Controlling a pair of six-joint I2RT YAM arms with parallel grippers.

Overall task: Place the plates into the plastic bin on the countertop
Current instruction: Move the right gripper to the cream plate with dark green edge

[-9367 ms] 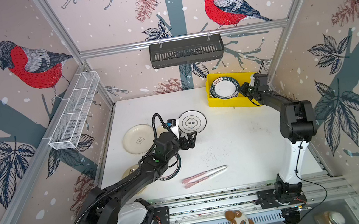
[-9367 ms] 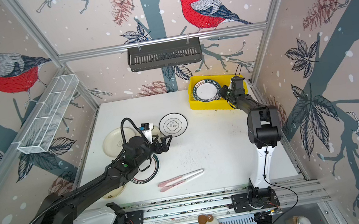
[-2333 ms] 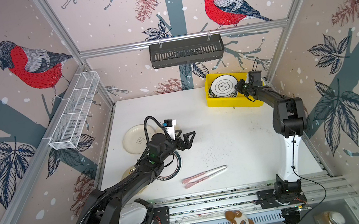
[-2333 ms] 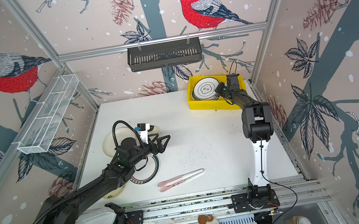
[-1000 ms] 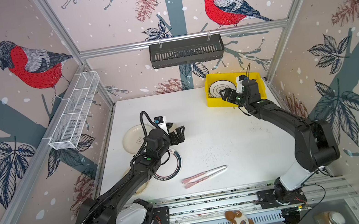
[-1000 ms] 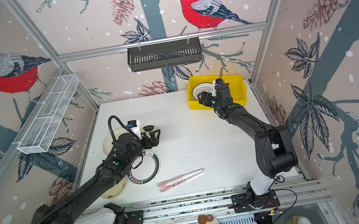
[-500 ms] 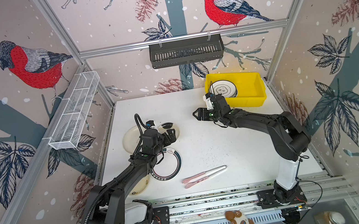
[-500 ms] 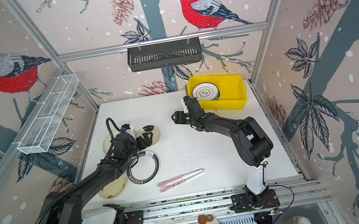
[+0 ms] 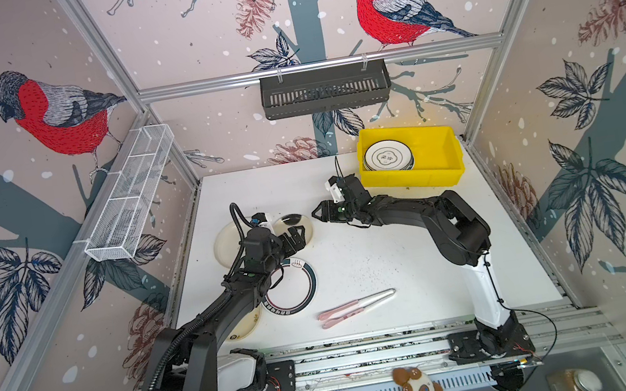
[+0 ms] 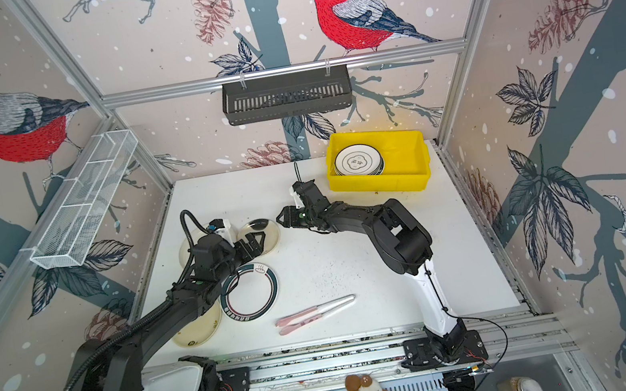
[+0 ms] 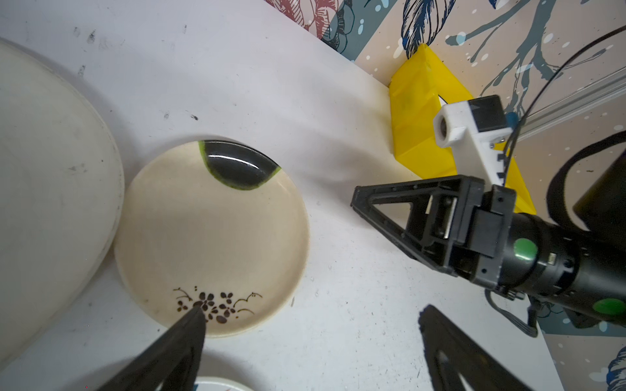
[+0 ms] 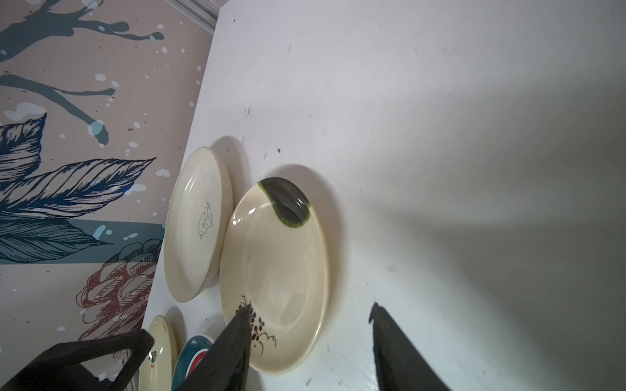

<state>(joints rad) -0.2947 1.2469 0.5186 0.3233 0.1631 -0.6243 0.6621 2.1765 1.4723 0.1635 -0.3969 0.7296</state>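
Now the left gripper (image 9: 295, 236) hangs with its jaws wide and empty over the cream plate with a black patch (image 11: 210, 237), which lies flat on the countertop (image 9: 373, 246). Just beside this plate, the right gripper (image 9: 320, 215) also has its jaws apart and holds nothing. A stack of plates (image 9: 385, 157) sits in the yellow bin (image 9: 414, 182) at the far right corner.

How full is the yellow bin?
Partly full: a stack of plates sits at the left end of the plastic bin; the rest is bare.
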